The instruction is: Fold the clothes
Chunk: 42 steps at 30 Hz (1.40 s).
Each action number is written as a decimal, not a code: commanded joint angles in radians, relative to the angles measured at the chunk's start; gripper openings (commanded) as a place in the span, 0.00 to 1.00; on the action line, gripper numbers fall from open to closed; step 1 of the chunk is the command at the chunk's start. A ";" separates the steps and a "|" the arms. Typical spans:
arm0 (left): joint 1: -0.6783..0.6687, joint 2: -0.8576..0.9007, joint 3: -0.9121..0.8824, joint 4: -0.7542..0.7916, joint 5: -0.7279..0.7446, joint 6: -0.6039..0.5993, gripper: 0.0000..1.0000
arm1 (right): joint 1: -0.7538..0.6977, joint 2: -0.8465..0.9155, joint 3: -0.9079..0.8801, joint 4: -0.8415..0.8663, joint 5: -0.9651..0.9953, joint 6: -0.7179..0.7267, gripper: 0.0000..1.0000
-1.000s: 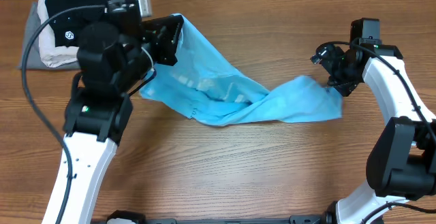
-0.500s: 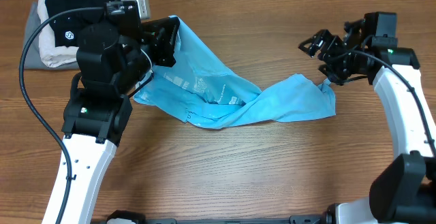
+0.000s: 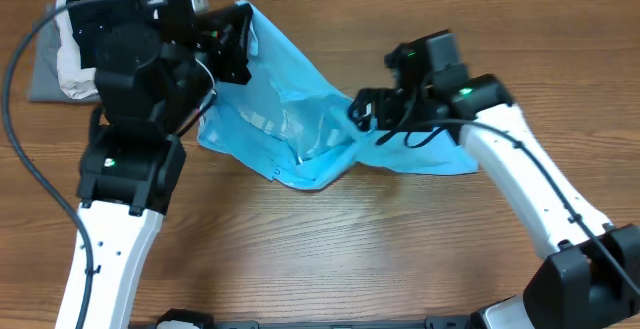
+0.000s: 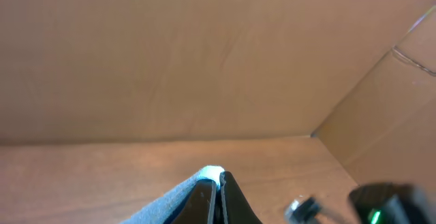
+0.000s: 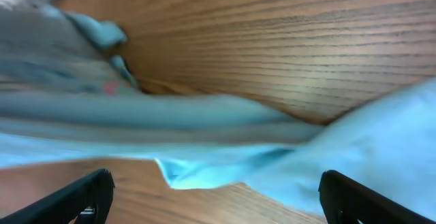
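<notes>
Clothes (image 3: 300, 119), sky-blue T-shirt, bunched on worktop (image 3: 400, 239), upper edge raised and pinched in tightly closed left hand (image 4: 216, 186), right hand (image 3: 360, 111) spread wide, holding nothing, fabric directly beneath it

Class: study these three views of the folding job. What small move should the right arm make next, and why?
Probably lower the right gripper onto the crumpled T-shirt beneath it and close. Its jaws stand wide open above the fabric, holding nothing, while the left gripper is shut on one edge; a second grip would let both arms spread it.
</notes>
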<state>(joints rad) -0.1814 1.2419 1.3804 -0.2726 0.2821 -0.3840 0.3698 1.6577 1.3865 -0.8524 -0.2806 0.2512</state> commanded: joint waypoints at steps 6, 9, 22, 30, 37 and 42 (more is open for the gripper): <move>0.005 -0.002 0.125 -0.083 -0.293 0.093 0.04 | 0.078 -0.006 -0.007 0.009 0.307 0.187 1.00; 0.005 0.021 0.125 -0.121 -0.380 0.119 0.04 | 0.078 -0.006 -0.007 0.017 0.287 0.222 1.00; 0.010 0.373 0.127 -0.137 -0.415 0.182 0.08 | 0.080 -0.006 -0.018 0.037 0.287 0.326 1.00; 0.011 0.383 0.128 -0.285 -0.299 0.179 0.40 | 0.076 0.020 -0.065 0.153 0.357 0.326 1.00; 0.011 0.379 0.128 -0.582 -0.285 0.159 0.84 | 0.014 0.100 -0.065 0.356 0.356 0.280 1.00; 0.011 0.381 0.128 -0.667 -0.286 0.159 1.00 | -0.056 0.185 -0.065 0.407 0.308 0.246 1.00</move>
<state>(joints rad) -0.1806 1.6421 1.4937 -0.9203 -0.0177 -0.2211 0.3519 1.8019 1.3216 -0.4572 0.0513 0.5285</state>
